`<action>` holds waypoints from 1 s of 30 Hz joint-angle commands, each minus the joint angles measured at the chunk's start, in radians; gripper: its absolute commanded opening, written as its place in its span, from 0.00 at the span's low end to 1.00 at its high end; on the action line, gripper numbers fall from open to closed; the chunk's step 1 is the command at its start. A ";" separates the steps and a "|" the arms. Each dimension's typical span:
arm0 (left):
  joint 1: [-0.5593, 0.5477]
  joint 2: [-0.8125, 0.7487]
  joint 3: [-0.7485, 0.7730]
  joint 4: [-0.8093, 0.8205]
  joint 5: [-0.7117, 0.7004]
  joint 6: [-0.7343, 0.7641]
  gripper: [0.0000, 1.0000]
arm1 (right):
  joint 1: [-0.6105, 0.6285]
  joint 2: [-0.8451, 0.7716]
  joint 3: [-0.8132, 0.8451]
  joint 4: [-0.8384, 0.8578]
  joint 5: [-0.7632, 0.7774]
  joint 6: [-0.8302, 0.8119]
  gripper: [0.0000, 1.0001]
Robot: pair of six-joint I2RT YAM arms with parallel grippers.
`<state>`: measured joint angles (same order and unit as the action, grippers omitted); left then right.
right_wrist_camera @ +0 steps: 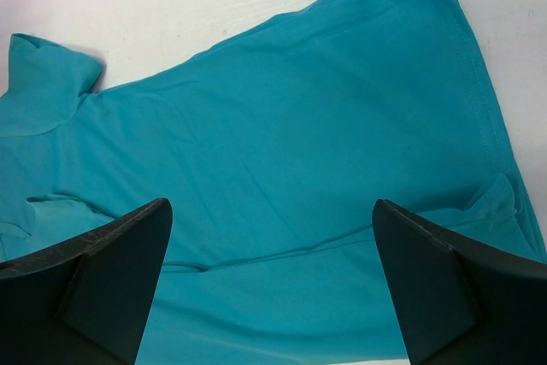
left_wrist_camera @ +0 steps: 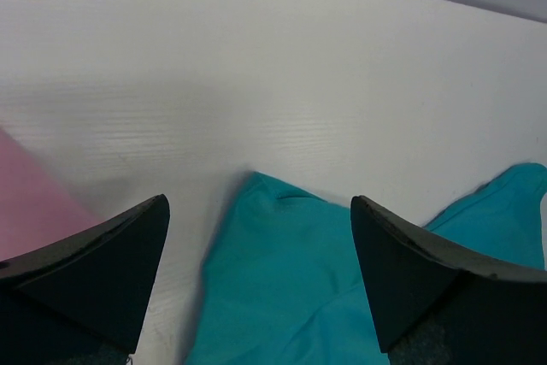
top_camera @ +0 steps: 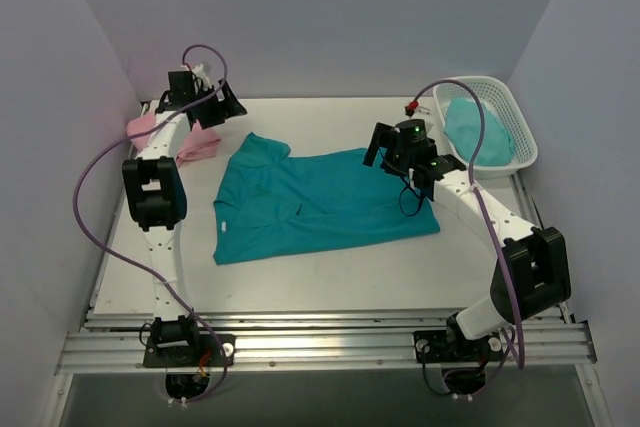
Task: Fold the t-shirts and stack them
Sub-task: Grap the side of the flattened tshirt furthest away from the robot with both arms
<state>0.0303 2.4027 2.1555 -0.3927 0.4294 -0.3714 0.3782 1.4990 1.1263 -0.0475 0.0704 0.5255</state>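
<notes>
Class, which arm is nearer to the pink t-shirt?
Left. The left arm passes directly over the pink t-shirt; the right arm is across the table, above the teal t-shirt.

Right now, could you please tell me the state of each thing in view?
teal t-shirt: spread out, partly folded, not held.
pink t-shirt: bunched up at far left, partly hidden.
basket: upright, holding a pale teal cloth.
left gripper: open, empty.
right gripper: open, empty.
</notes>
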 commanded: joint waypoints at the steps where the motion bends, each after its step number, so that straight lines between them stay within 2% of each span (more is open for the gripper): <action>1: 0.002 0.052 -0.034 0.049 0.106 0.025 0.96 | -0.009 -0.036 -0.014 0.018 -0.003 0.001 1.00; 6: -0.007 0.111 -0.008 0.032 0.173 0.003 0.98 | -0.010 -0.033 -0.019 0.032 -0.023 0.004 1.00; 10: -0.020 0.109 -0.029 0.021 0.138 0.017 0.98 | -0.013 -0.034 -0.019 0.026 -0.023 0.005 1.00; 17: -0.020 0.118 -0.074 0.067 0.161 0.002 1.00 | -0.025 -0.056 -0.030 0.034 -0.029 0.008 0.99; 22: -0.053 0.119 -0.072 0.061 0.175 0.009 0.81 | -0.051 -0.048 -0.037 0.034 -0.027 0.016 0.99; 23: -0.053 0.119 -0.071 0.060 0.177 0.009 0.68 | -0.056 -0.046 -0.037 0.032 -0.030 0.016 0.99; 26: -0.053 0.122 -0.069 0.060 0.183 0.002 0.45 | -0.071 -0.049 -0.037 0.028 -0.027 0.016 0.99; 28: -0.053 0.124 -0.071 0.061 0.192 -0.001 0.41 | -0.085 -0.054 -0.034 0.024 -0.026 0.016 0.99; 30: -0.055 0.122 -0.078 0.069 0.195 -0.004 0.32 | -0.099 -0.051 -0.031 0.021 -0.018 0.022 0.99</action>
<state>-0.0269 2.5202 2.0830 -0.3386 0.5957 -0.3832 0.2985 1.4899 1.0931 -0.0261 0.0437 0.5381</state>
